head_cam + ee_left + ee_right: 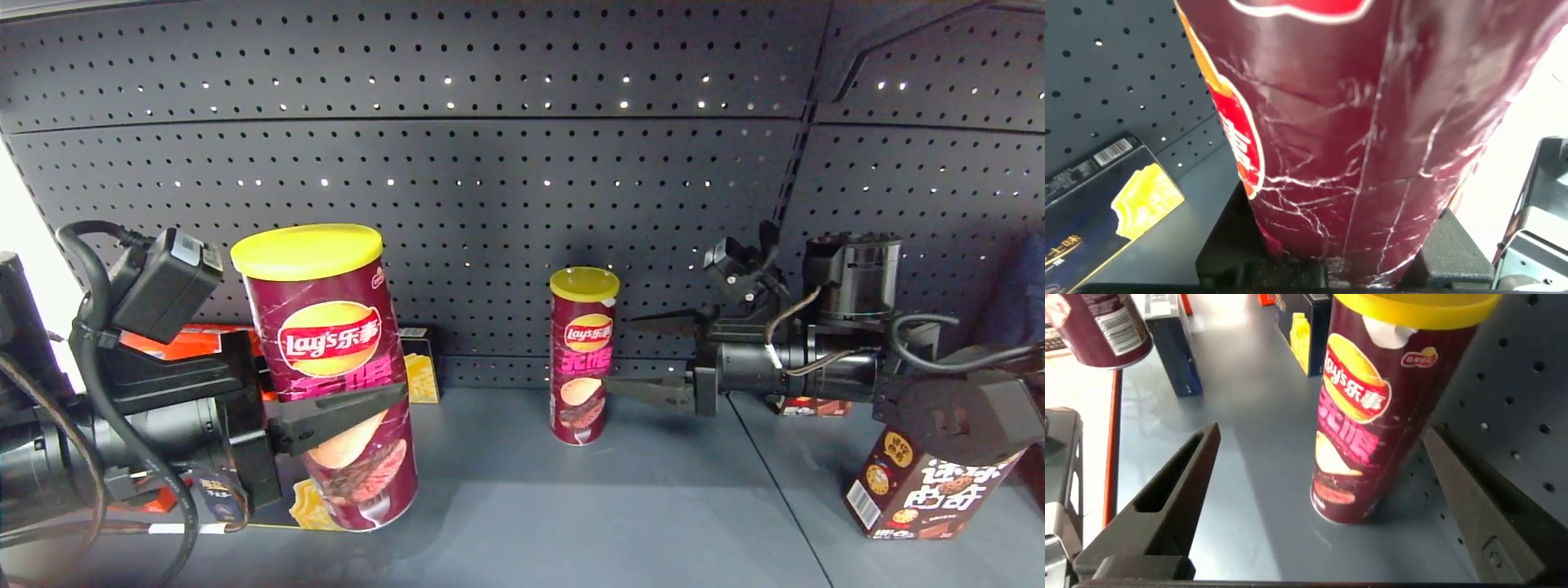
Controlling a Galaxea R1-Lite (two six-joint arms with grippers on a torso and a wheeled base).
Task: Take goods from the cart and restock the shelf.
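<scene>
On the left side of the grey shelf (pixel 571 506), the left pincer (pixel 367 404) is pinching a large chip can (pixel 326 359) around its lower middle, one dark finger crossing the front of the maroon label. This can is wearing a yellow lid and is leaning slightly; whether its base is resting on the shelf cannot be told. Seen from the left wrist, the can's maroon wall (pixel 1372 122) is sitting deep between the jaws.

Near the middle of the shelf, a second chip can (pixel 581 359) is standing upright, close to the perforated back panel (pixel 490 188). The right pincer (pixel 624 353) is hovering level with it, its fingers spread wide. The right wrist view is showing this can between the two spread fingers, nearer the one by the panel.

Behind the held can, a dark box with yellow print (pixel 418 367) is standing against the panel, and an orange box (pixel 180 339) is lying farther left. A brown snack box (pixel 922 490) is sitting tilted beneath the right arm.
</scene>
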